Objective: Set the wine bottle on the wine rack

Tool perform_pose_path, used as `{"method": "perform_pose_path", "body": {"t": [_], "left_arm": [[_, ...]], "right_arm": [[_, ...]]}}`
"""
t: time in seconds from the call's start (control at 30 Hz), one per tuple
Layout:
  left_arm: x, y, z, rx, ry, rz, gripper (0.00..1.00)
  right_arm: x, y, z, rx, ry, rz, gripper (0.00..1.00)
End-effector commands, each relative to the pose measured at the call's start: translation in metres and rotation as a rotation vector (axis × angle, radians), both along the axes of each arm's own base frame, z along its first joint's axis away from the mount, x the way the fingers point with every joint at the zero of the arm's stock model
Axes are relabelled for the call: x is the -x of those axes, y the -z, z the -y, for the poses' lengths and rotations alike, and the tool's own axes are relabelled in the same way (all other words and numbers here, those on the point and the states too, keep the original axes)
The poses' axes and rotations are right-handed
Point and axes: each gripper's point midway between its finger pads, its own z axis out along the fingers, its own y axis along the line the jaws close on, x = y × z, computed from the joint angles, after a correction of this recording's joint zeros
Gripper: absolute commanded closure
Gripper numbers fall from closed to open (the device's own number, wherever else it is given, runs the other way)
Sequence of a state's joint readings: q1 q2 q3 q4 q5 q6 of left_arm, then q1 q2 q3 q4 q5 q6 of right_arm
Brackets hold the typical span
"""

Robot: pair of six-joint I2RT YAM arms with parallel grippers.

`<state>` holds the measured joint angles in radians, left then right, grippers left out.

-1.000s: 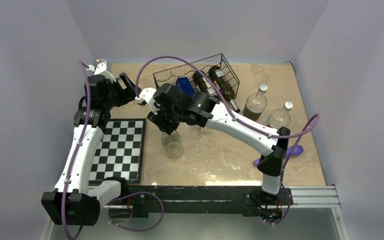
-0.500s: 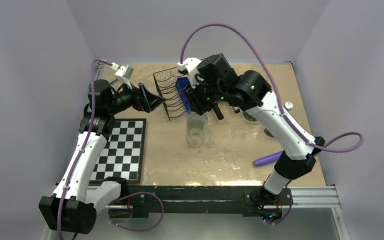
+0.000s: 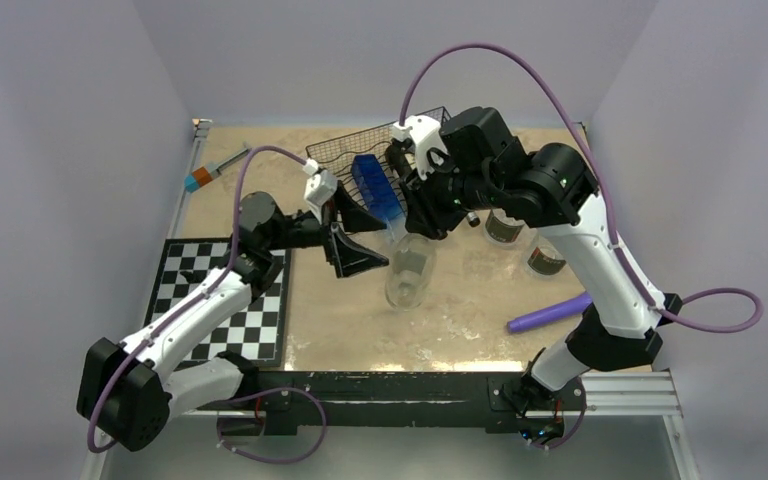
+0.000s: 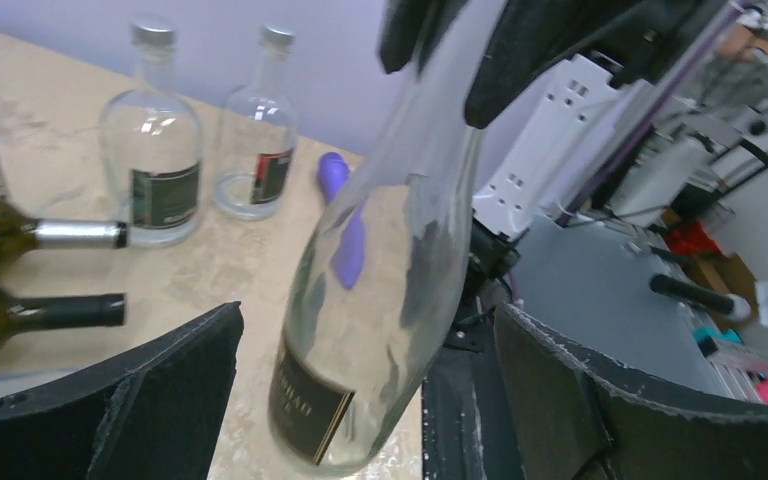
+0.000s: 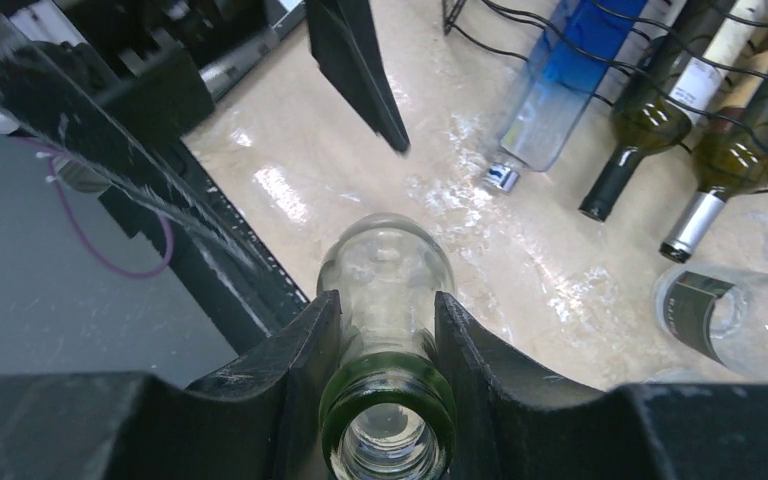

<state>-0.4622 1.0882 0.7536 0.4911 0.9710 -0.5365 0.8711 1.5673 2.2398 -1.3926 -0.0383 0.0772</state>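
Observation:
My right gripper point(image 3: 416, 213) is shut on the neck of a clear wine bottle point(image 3: 404, 272), which hangs tilted with its base low over the table. In the right wrist view the gripper point(image 5: 387, 350) clamps the green-rimmed neck point(image 5: 388, 400). My left gripper point(image 3: 356, 240) is open, its fingers just left of the bottle's body point(image 4: 380, 300) without touching it. The black wire wine rack point(image 3: 332, 158) stands just behind, holding a blue bottle point(image 3: 378, 186) and two dark green bottles point(image 5: 650, 120).
Two clear labelled bottles point(image 3: 505, 228) point(image 3: 546, 260) stand to the right of the rack. A purple rod point(image 3: 550, 312) lies at the front right. A checkerboard mat point(image 3: 225, 300) is at the left. A small orange and blue item point(image 3: 200, 180) lies at the back left.
My right arm carried the bottle right and back toward the rack. My left arm swung from the back left to the bottle, with its open fingers now just short of the body.

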Motion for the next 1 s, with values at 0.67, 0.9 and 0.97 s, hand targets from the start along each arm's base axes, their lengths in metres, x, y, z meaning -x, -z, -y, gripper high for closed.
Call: {"method": "perform_pose_path", "body": {"t": [0.67, 0.9, 0.97], "left_arm": [[0.054, 0.011, 0.054, 0.042, 0.505, 0.095, 0.01], [0.053, 0.012, 0.06, 0.068, 0.624, 0.012, 0.01], [0.051, 0.011, 0.062, 0.069, 0.626, 0.024, 0.01]], "right_arm": [[0.026, -0.125, -0.008, -0.509, -0.082, 0.119, 1.0], [0.006, -0.136, -0.001, -0.555, 0.013, 0.148, 1.0], [0.002, -0.139, 0.0, -0.568, 0.029, 0.155, 1.0]]}}
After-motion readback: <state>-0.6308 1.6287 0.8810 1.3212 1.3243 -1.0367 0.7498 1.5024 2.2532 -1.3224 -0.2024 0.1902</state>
